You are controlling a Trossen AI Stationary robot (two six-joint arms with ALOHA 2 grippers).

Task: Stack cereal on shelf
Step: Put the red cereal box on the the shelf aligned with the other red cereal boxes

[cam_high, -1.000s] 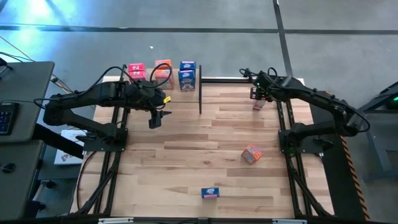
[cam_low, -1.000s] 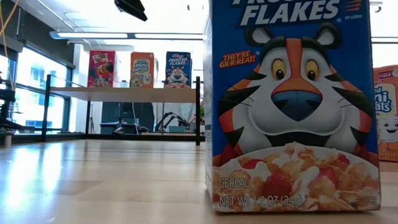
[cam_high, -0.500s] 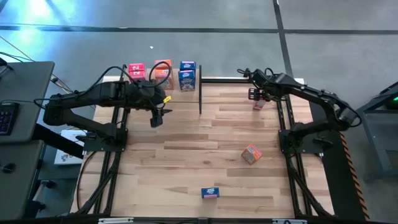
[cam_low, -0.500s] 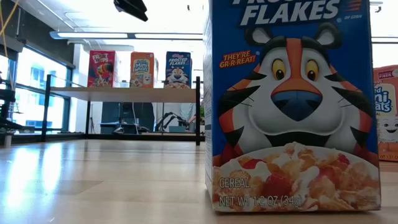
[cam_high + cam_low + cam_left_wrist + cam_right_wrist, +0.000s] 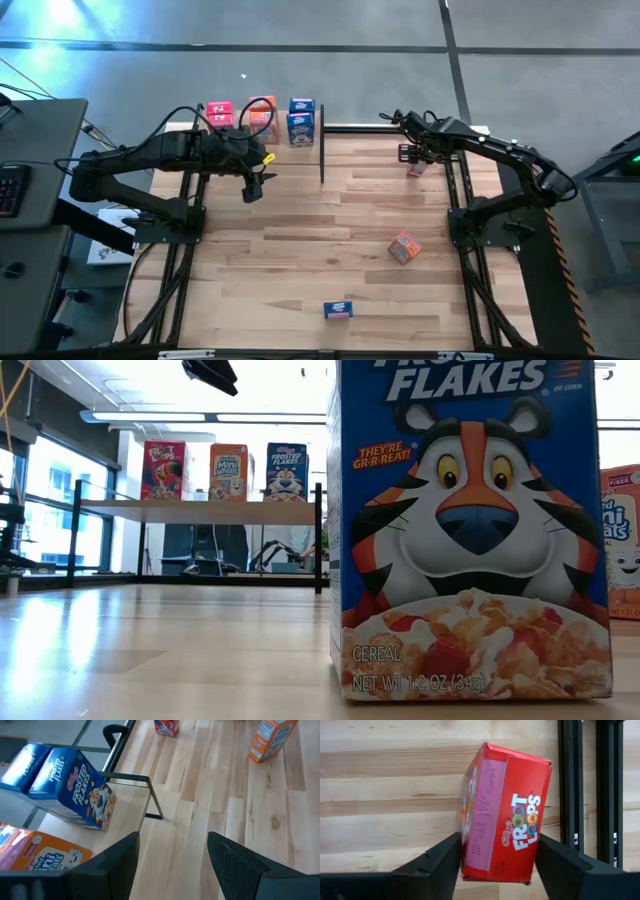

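So the right gripper is down over the red Froot Loops box at about 1 o'clock on the table, right next to the black frame rail. Its 2 fingers sit on either side of the box's narrow faces and look to be touching or just about touching; I can't tell if it's properly squeezed yet. The box looks tilted between them, not square.

The left gripper hangs empty and about half open at roughly 10 o'clock, just beside the shelf, which carries 3 boxes: a red one, an orange one and a blue Frosted Flakes box.

2 more are loose on the table: an orange box around 4 o'clock and a blue box at 6 o'clock.

Handling-wise, my guess is these are super light, thin cardboard with a glossy print, so they'll dent if pinched hard and can slip or swivel if grabbed off-centre. I'd take it across the narrow sides near the middle, with gentle pressure, and square it up first.
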